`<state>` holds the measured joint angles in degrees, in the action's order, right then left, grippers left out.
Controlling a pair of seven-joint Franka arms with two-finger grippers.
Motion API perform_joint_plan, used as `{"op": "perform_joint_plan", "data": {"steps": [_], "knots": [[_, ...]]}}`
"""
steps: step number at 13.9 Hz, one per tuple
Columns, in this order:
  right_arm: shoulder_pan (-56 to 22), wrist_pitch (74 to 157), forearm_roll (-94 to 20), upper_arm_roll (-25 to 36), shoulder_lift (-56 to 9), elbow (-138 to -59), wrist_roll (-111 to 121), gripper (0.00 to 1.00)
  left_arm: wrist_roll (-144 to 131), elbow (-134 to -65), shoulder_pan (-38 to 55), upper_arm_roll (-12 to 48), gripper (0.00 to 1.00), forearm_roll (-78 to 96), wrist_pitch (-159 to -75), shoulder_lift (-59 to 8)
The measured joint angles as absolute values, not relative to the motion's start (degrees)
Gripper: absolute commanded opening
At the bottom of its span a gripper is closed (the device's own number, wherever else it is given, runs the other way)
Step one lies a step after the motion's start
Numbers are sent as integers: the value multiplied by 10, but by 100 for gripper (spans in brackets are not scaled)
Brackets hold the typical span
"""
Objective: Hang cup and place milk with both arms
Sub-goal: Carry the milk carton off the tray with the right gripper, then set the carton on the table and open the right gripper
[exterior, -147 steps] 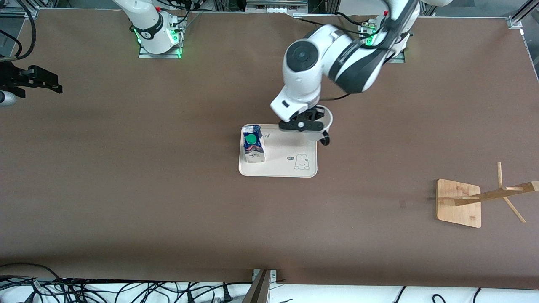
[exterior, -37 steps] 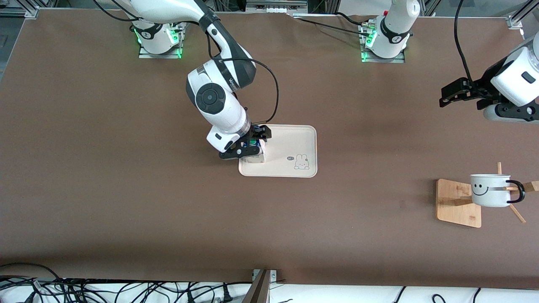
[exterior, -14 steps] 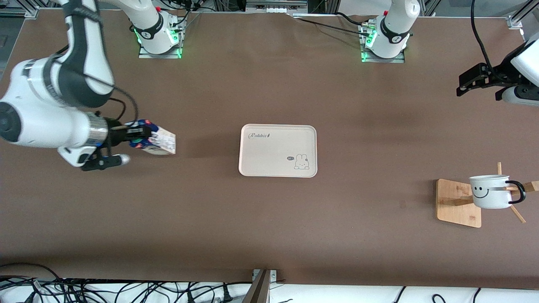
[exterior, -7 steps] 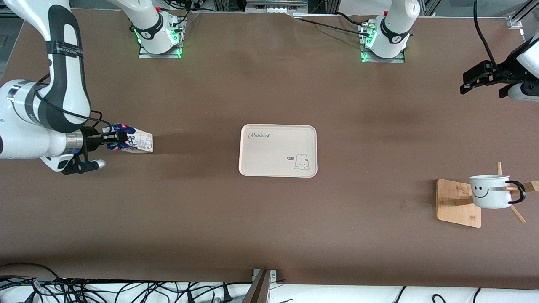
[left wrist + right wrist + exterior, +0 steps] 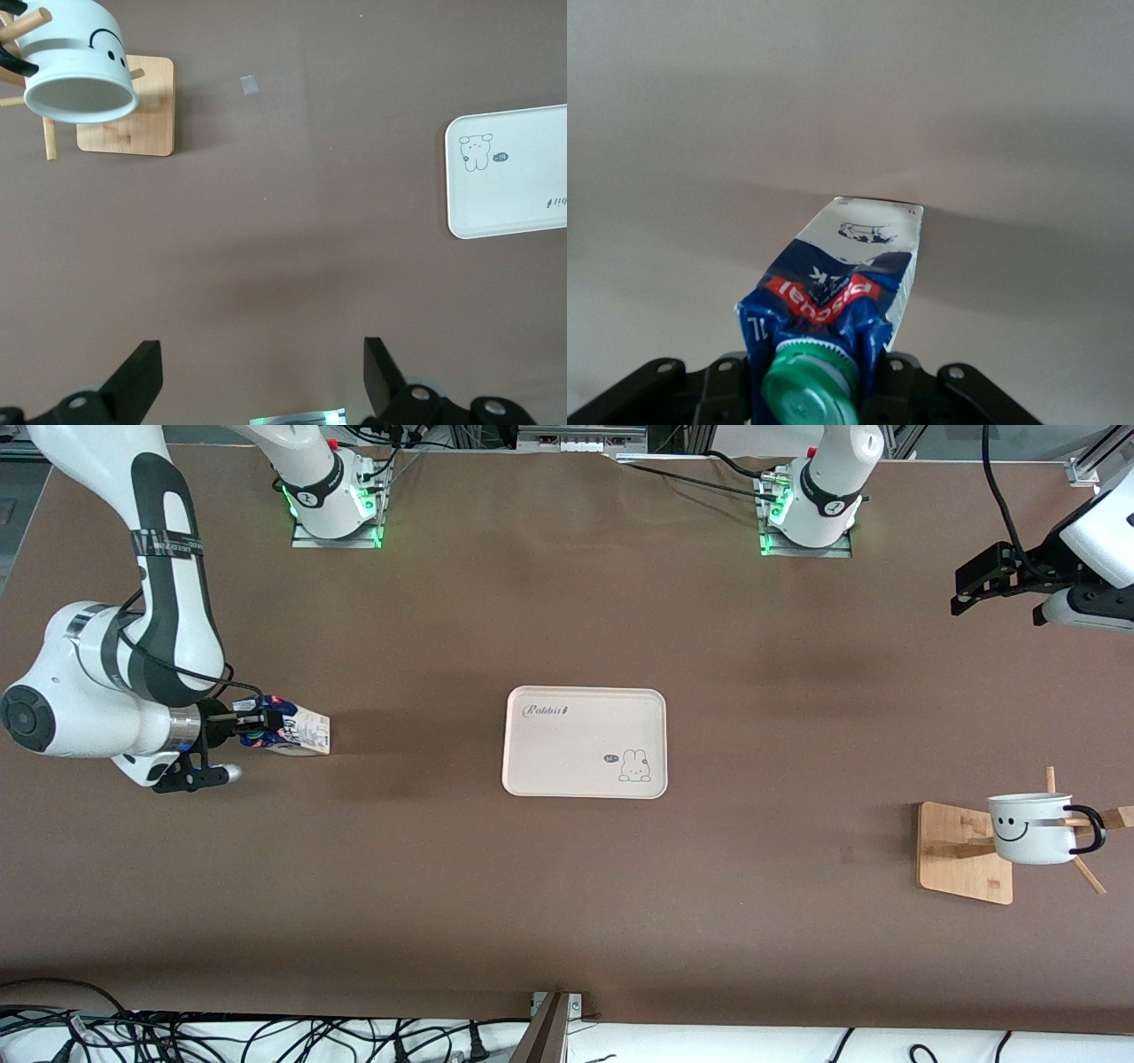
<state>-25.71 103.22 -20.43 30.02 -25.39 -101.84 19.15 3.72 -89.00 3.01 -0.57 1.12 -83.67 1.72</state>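
Right gripper (image 5: pixel 257 724): fingers clamp the milk (image 5: pixel 297 731) near the table's right-arm end. Left gripper (image 5: pixel 974 584): fingers spread, empty. Cup (image 5: pixel 1032 828) hangs on rack (image 5: pixel 966 852).

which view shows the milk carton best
The right wrist view: the milk is in its lower middle, green cap and blue-and-white print plain between the right gripper fingers. The front view shows it small, at the right arm's end of the table. The left wrist view misses it.

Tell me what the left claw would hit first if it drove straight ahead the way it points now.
Likely just bare table. The left claw, open, looks down on brown surface between the hanging cup and the tray; neither lies in its line, though depth is hard to judge.
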Motion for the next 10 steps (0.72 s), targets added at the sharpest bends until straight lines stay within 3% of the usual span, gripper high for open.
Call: {"op": "perform_joint_plan", "data": {"steps": [10], "knots": [[-265,1011,-201,301,-252,-1018,191,100,35,-892,30,-11,100,11,-824,14]]}}
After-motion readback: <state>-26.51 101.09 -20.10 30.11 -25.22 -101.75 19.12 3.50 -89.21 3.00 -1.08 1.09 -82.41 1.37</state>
